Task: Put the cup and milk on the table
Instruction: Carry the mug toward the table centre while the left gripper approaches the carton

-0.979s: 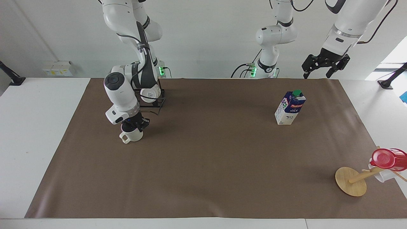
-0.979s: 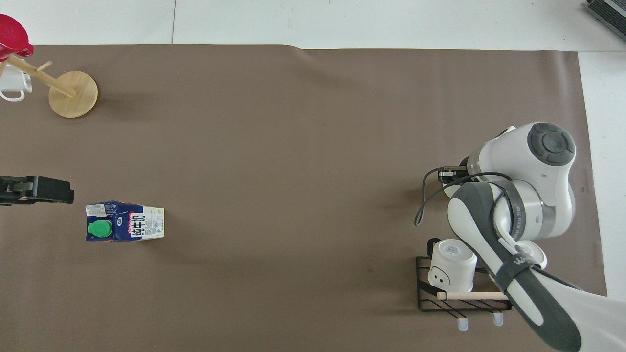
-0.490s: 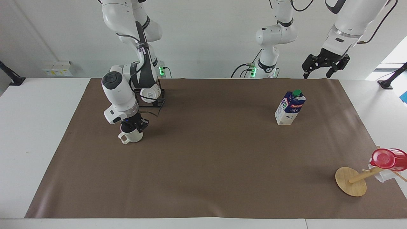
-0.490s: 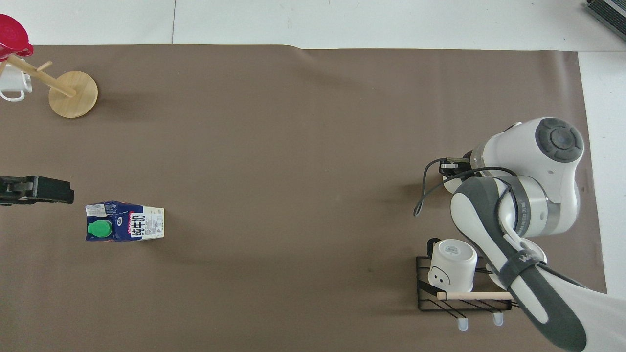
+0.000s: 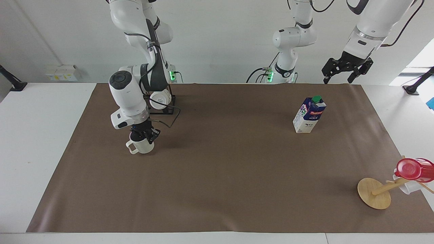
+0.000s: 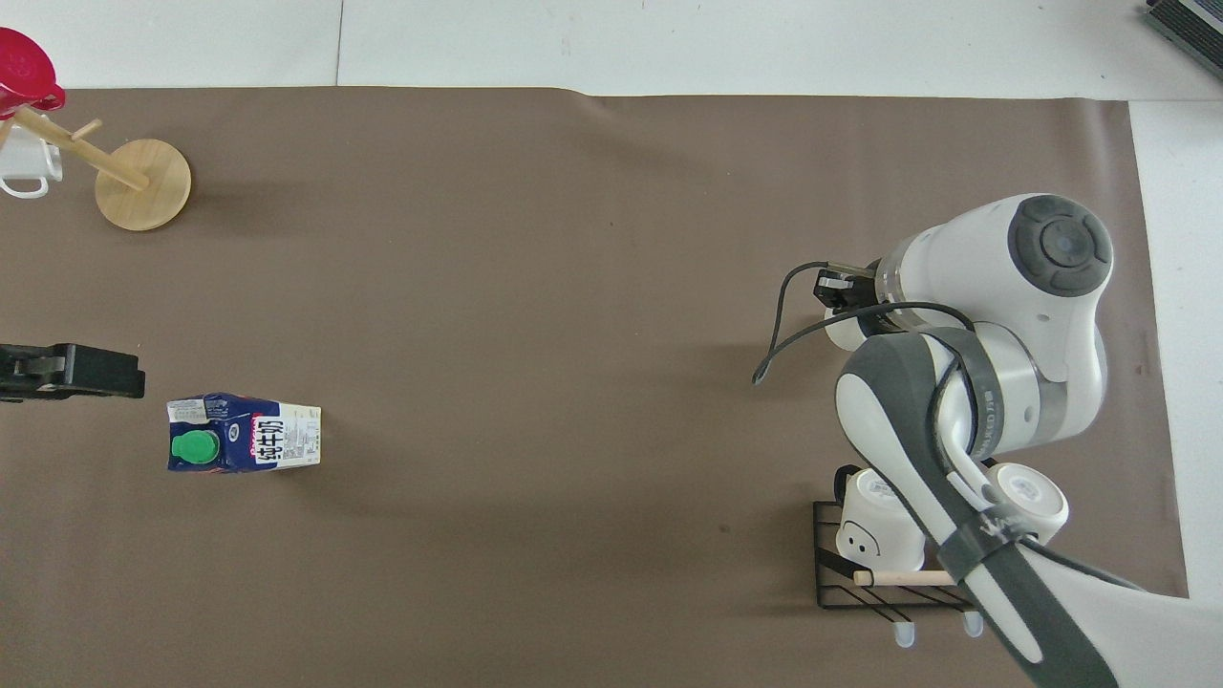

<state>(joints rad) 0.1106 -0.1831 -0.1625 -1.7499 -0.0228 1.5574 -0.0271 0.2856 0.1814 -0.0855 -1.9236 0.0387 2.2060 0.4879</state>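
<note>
The cream-white cup (image 5: 140, 146) is upright above the mat toward the right arm's end of the table (image 5: 217, 176), handle pointing toward that end. My right gripper (image 5: 142, 136) comes straight down onto it and is shut on its rim. In the overhead view the right arm covers most of the cup (image 6: 845, 331). The blue-and-white milk (image 5: 309, 115) stands upright on the mat toward the left arm's end and also shows in the overhead view (image 6: 244, 445). My left gripper (image 5: 346, 70) (image 6: 72, 371) waits open, raised beside the milk.
A black wire rack (image 6: 841, 591) with two upturned white mugs (image 6: 879, 526) stands near the right arm's base. A wooden mug tree (image 5: 374, 193) carrying a red mug and a white mug stands at the left arm's end, far from the robots.
My right gripper has carried the cup a little away from the robots and from the rack. The milk and the left gripper have not moved.
</note>
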